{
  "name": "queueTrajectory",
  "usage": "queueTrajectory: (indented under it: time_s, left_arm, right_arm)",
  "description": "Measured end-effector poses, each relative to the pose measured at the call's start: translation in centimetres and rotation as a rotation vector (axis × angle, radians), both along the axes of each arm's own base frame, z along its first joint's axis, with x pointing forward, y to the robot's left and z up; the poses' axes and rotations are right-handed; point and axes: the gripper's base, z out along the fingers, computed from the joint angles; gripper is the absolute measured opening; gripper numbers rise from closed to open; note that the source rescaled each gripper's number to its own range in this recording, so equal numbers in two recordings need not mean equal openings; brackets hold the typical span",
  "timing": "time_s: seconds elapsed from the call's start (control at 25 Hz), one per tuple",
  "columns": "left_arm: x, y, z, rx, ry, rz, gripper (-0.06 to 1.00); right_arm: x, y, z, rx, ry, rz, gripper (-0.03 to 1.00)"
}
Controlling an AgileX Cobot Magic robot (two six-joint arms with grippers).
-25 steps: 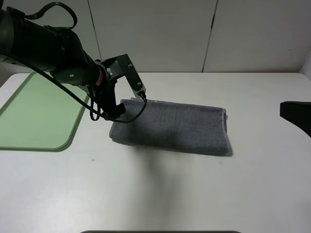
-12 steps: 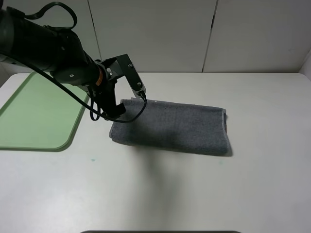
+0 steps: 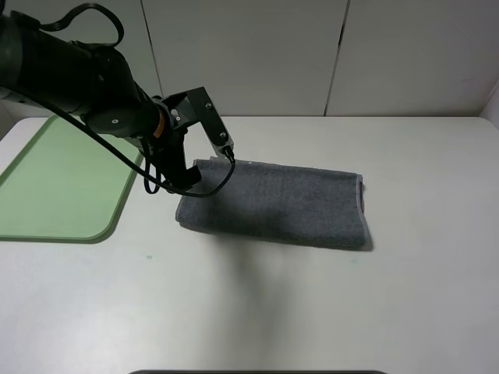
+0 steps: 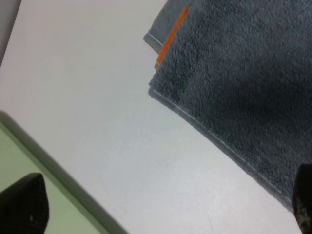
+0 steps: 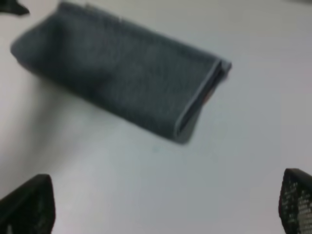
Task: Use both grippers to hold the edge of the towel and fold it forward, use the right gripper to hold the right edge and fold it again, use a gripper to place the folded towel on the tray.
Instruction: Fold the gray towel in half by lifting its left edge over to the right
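The dark grey fluffy cloth towel (image 3: 273, 206) lies on the white tabletop (image 3: 312, 304), folded into a long flat strip near the middle. A thin orange stripe (image 3: 362, 199) peeks out at its 3 o'clock end. The pale green plastic tray (image 3: 58, 179) with rounded corners sits at the 9 o'clock side of the tabletop. It is near the towel but not touching it, and nothing lies in it. The black left gripper (image 3: 181, 175) on the thick black arm hangs over the towel's 10 o'clock corner. In its own camera its two black tips are far apart, with only tabletop, a bit of the tray and the towel's corner seen between them. So it is wide open and holds nothing. This arm is in the same spot as a second ago, and the towel and the tray have not moved either. One thing has changed: a second ago a black part showed at the 3 o'clock edge of the high view, and now it is gone from there. The right gripper (image 5: 161, 202) shows only in its own camera. Its tips are spread wide and hold nothing, and the towel lies well away from them.
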Motion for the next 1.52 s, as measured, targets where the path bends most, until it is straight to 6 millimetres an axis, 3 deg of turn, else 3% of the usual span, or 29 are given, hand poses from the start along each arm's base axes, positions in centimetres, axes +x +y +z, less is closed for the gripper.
queueTrajectory:
  time_s: [0.48,0.88,1.24,1.52]
  left_arm:
    - [0.0,0.0,0.5,-0.007,-0.011,0.0,1.0]
    - [-0.2,0.2,1.4,-0.029,-0.027,0.017,1.0]
    - [-0.2,0.3,1.4,-0.172,0.029,0.223,1.0]
    - [-0.4,0.6,1.2,-0.371,0.124,0.529,1.0]
  right_arm:
    - [-0.4,-0.1,0.0,0.008,-0.023,0.0,1.0]
    - [-0.3,0.1,0.0,0.006,-0.024,-0.222,1.0]
    - [-0.3,0.2,0.0,0.006,-0.024,-0.253,1.0]
    - [-0.3,0.2,0.0,0.007,-0.025,-0.253,1.0]
